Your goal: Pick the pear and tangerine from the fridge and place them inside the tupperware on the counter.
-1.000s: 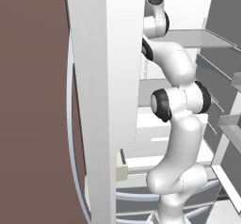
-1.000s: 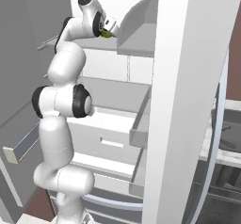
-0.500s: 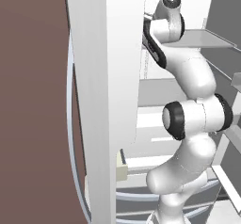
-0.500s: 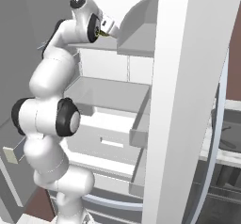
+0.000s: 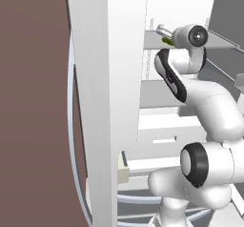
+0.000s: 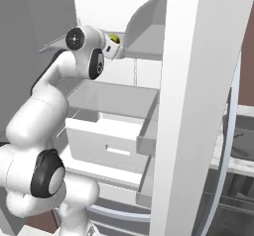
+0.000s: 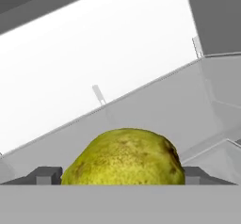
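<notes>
- I had the gripper (image 7: 122, 180) closed on the pear (image 7: 124, 157), a dark tip at each flank; the fruit sat up at the fridge (image 6: 198, 106) top shelf (image 6: 144, 44)
- I judged a slow, level retreat best, clearing the shelf edge; a jerk might slip it

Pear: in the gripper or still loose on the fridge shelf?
In the gripper. The hand view shows the pear between the two fingertips, one on each side; whether it still touches the shelf cannot be told.

White glossy arm (image 6: 34, 116) w/ rounded, bulbous links, black rings at joints, round dark cap w/ grey hub on wrist, small dark grey fingertips (image 7: 44, 175) on gripper (image 7: 121, 177).
</notes>
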You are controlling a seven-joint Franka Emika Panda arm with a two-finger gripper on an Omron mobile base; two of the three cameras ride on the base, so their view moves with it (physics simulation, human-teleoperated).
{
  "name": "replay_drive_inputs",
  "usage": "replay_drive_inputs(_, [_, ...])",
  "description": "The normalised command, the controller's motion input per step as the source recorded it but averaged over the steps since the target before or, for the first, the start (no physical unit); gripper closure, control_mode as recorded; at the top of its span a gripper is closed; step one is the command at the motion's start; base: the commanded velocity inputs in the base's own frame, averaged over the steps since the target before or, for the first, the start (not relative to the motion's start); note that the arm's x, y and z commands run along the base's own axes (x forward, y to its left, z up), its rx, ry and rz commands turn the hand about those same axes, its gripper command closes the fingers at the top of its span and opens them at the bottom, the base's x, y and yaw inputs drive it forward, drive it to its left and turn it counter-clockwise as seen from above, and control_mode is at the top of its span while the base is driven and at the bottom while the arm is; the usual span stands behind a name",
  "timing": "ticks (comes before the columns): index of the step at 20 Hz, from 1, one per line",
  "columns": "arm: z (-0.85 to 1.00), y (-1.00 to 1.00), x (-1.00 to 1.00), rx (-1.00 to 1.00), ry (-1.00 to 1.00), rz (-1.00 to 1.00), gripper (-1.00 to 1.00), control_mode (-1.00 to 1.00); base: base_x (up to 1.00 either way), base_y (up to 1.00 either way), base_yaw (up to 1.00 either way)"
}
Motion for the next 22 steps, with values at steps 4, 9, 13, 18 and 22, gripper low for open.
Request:
replay_drive_inputs(4, [0.51,-0.15,-0.97,0.00,0.13,0.00,1.00,-1.00,0.00,0.00,0.00])
replay_drive_inputs(9, [0.24,-0.10,-1.00,0.00,0.17,0.00,1.00,-1.00,0.00,0.00,0.00])
replay_drive_inputs(13, [0.01,-0.06,-1.00,0.00,0.07,0.00,1.00,-1.00,0.00,0.00,0.00])
replay_drive_inputs(18, [-0.07,-0.01,-1.00,0.00,0.01,0.00,1.00,-1.00,0.00,0.00,0.00])
replay_drive_inputs(22, [-0.20,0.01,-1.00,0.00,0.06,0.00,1.00,-1.00,0.00,0.00,0.00])
